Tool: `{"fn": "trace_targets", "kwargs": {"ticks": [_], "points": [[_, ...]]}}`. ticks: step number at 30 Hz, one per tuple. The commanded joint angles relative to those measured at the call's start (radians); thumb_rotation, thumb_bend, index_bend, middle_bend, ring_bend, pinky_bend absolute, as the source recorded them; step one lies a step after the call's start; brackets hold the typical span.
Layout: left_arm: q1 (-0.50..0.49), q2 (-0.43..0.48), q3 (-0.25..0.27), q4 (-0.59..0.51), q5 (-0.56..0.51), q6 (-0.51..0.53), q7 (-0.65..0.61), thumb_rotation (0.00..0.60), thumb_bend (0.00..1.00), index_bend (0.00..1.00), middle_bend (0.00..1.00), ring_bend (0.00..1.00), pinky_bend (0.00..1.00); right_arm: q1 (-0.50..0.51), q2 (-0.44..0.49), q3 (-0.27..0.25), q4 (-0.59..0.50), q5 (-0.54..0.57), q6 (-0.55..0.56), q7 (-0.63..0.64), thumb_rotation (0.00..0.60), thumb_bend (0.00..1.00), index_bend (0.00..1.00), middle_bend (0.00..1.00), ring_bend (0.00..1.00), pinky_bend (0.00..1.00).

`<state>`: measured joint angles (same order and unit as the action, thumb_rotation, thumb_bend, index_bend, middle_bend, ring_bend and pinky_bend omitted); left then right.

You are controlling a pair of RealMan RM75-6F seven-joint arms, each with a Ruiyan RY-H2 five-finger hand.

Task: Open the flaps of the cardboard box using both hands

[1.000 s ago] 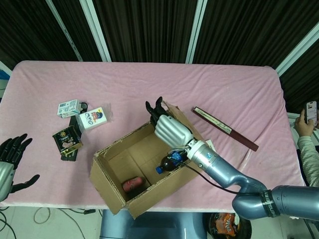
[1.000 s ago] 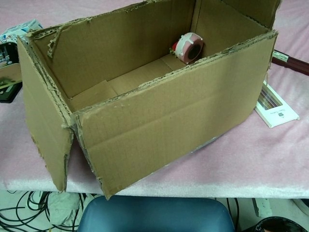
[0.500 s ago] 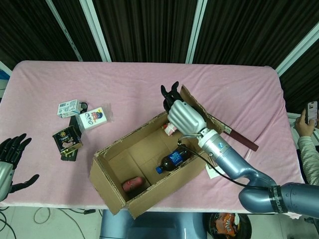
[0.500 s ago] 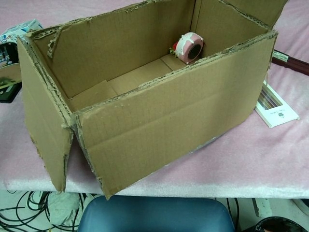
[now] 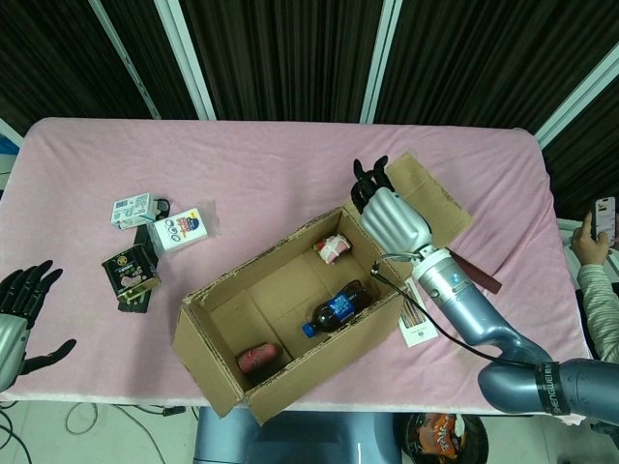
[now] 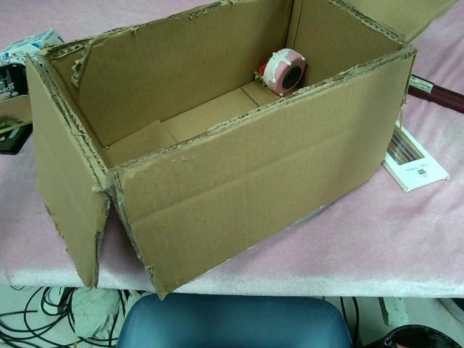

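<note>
The far end flap (image 5: pixel 426 198) of the brown cardboard box (image 5: pixel 290 319) has been pushed outward by the flat-fingered, empty right hand (image 5: pixel 392 215), while the left hand (image 5: pixel 24 304) is held wide, idle.

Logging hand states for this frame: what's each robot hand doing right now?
Left robot hand: open, holding nothing, at the table's left edge.
Right robot hand: fingers extended against the end flap; no grip visible.

You have swung your right hand (image 5: pixel 392 215) from over the middle of the cardboard box (image 5: pixel 280 319) up toward the right of the frame, folding the end flap (image 5: pixel 433 198) outward. The soda bottle (image 5: pixel 337 308) and a small red and white item (image 5: pixel 333 247) inside are now uncovered.
</note>
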<state>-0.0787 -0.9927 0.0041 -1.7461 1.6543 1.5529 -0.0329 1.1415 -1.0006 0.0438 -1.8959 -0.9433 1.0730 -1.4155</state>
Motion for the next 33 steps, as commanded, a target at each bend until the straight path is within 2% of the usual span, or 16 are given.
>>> {"fn": "trace_targets", "kwargs": {"ticks": [1, 5, 8, 10, 12, 13, 17, 20, 26, 30, 33], "points": [[0.0, -0.001, 0.0, 0.001, -0.002, -0.003, 0.002, 0.6, 0.13, 0.0, 0.0, 0.0, 0.05, -0.019, -0.001, -0.009, -0.004, -0.004, 0.015, 0.017, 0.6, 0.35, 0.14, 0.22, 0.04, 0.22], [-0.002, -0.003, 0.001, 0.006, -0.009, -0.01, 0.01, 0.6, 0.13, 0.0, 0.0, 0.0, 0.05, -0.069, -0.002, -0.018, -0.027, -0.004, 0.064, 0.071, 0.6, 0.35, 0.11, 0.2, 0.04, 0.22], [-0.003, -0.007, 0.0, 0.011, -0.023, -0.021, 0.02, 0.6, 0.13, 0.0, 0.0, 0.0, 0.05, -0.141, -0.005, -0.021, -0.066, -0.01, 0.144, 0.16, 0.6, 0.34, 0.05, 0.17, 0.04, 0.22], [-0.005, -0.012, -0.003, 0.019, -0.034, -0.029, 0.034, 0.6, 0.13, 0.0, 0.0, 0.0, 0.05, -0.22, -0.009, -0.029, -0.095, -0.056, 0.228, 0.262, 0.6, 0.34, 0.01, 0.14, 0.04, 0.22], [-0.008, -0.029, -0.008, 0.044, -0.055, -0.043, 0.073, 0.6, 0.13, 0.0, 0.0, 0.0, 0.05, -0.38, -0.015, -0.05, -0.153, -0.122, 0.374, 0.511, 0.6, 0.33, 0.0, 0.1, 0.04, 0.22], [-0.008, -0.038, -0.01, 0.051, -0.061, -0.044, 0.085, 0.6, 0.13, 0.0, 0.0, 0.0, 0.05, -0.427, -0.014, -0.07, -0.149, -0.18, 0.41, 0.579, 0.6, 0.32, 0.0, 0.09, 0.04, 0.22], [-0.008, -0.06, -0.014, 0.075, -0.075, -0.048, 0.113, 0.6, 0.13, 0.0, 0.0, 0.0, 0.04, -0.555, -0.008, -0.116, -0.129, -0.289, 0.49, 0.772, 0.6, 0.29, 0.0, 0.02, 0.0, 0.22], [-0.007, -0.078, -0.018, 0.093, -0.082, -0.046, 0.122, 0.6, 0.13, 0.0, 0.0, 0.0, 0.03, -0.643, 0.003, -0.152, -0.108, -0.344, 0.535, 0.874, 0.6, 0.26, 0.0, 0.0, 0.0, 0.22], [-0.007, -0.107, -0.02, 0.131, -0.08, -0.038, 0.145, 0.6, 0.04, 0.0, 0.0, 0.0, 0.0, -0.798, 0.016, -0.226, -0.029, -0.449, 0.604, 0.999, 0.6, 0.17, 0.0, 0.0, 0.0, 0.22], [-0.01, -0.12, -0.019, 0.153, -0.081, -0.045, 0.156, 0.6, 0.03, 0.0, 0.0, 0.0, 0.0, -0.894, 0.009, -0.261, 0.064, -0.512, 0.653, 1.06, 0.6, 0.16, 0.0, 0.0, 0.0, 0.21], [-0.012, -0.126, -0.02, 0.161, -0.085, -0.049, 0.163, 0.6, 0.03, 0.0, 0.0, 0.0, 0.0, -0.935, -0.005, -0.261, 0.126, -0.533, 0.671, 1.101, 0.6, 0.16, 0.0, 0.0, 0.0, 0.21]]}}
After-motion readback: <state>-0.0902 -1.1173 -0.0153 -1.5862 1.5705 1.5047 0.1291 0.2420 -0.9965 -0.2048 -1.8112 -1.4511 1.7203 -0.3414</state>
